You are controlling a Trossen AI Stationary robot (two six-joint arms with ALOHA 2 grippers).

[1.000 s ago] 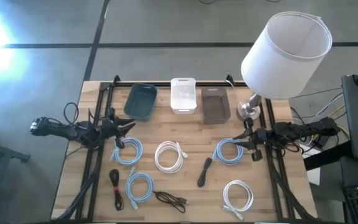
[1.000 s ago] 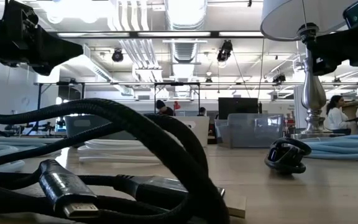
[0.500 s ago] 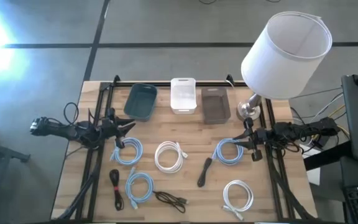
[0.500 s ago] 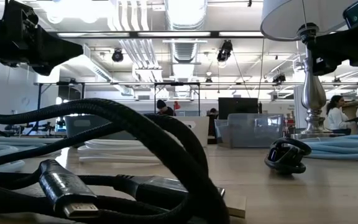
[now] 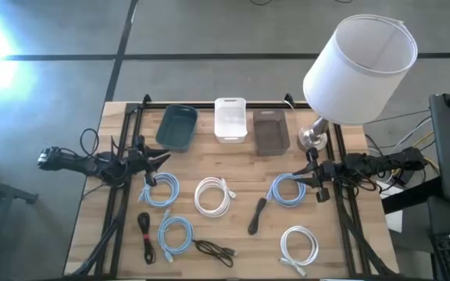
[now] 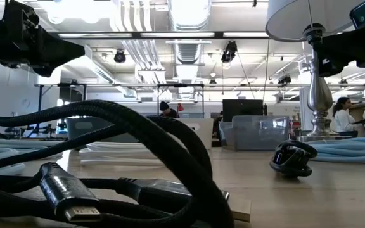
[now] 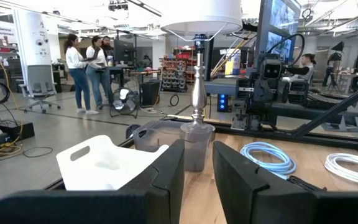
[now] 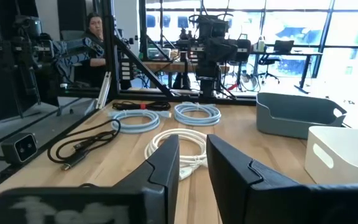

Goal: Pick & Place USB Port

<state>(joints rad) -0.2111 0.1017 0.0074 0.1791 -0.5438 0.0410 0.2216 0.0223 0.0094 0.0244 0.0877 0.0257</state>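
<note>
Several coiled cables lie flat on the wooden table: two blue coils point(image 5: 162, 190) point(image 5: 287, 190), a third blue coil point(image 5: 175, 234), two white coils point(image 5: 214, 195) point(image 5: 298, 246), and black cables point(image 5: 257, 215) point(image 5: 144, 230) point(image 5: 216, 250). The nearest black cable point(image 6: 138, 145) fills the low view, its metal plug point(image 6: 75, 206) pointing this way. My left gripper point(image 5: 158, 158) point(image 7: 197, 149) hovers open above the table's left side, beside a blue coil. My right gripper point(image 5: 299, 178) point(image 8: 193, 144) hovers open at the right side, by the other blue coil. Neither holds anything.
Three bins stand along the far edge: a teal one point(image 5: 176, 127), a white one point(image 5: 230, 119) and a grey one point(image 5: 271, 131). A table lamp with a white shade point(image 5: 359, 69) stands at the far right corner. People stand in the room beyond.
</note>
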